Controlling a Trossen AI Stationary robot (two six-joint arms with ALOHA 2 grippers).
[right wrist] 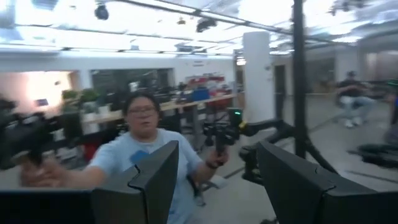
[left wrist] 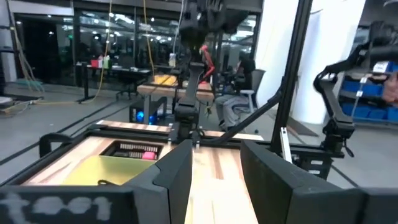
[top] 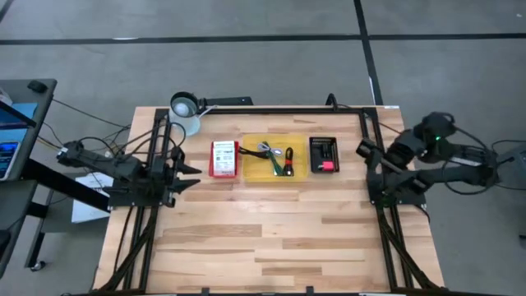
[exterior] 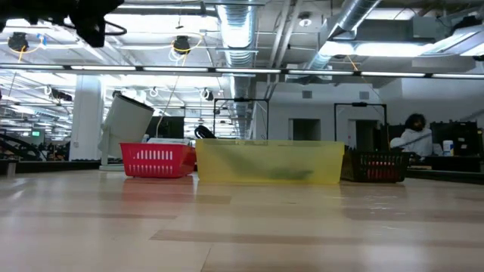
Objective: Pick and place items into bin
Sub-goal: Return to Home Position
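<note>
- The left gripper (top: 194, 174) hangs over the left side of the pale wooden slat table (top: 263, 238), pointing inward. Its two dark fingers (left wrist: 177, 171) stand apart with nothing between them.
- A white round lamp head (top: 185, 106) sits at the table's back left corner.
- The red plastic slatted basket (top: 223, 173) starts a row of three containers towards the back of the table, and a white printed pack (top: 223, 153) lies inside it.
- Just right of it, the translucent yellow plastic bin (top: 300, 146) holds the slim green, black and red tool-like pieces (top: 279, 161), lying side by side.
- Next along, the small black mesh basket (top: 323, 146) holds a small pink-red object (top: 327, 166) at its near end.
- The right gripper (top: 364, 150) sits by the table's right edge, clear of the baskets. Its fingers (right wrist: 155, 180) are spread and hold nothing.
- Beyond that gripper, off the table, a person in a light blue shirt (right wrist: 140, 155) stands with both arms raised.
</note>
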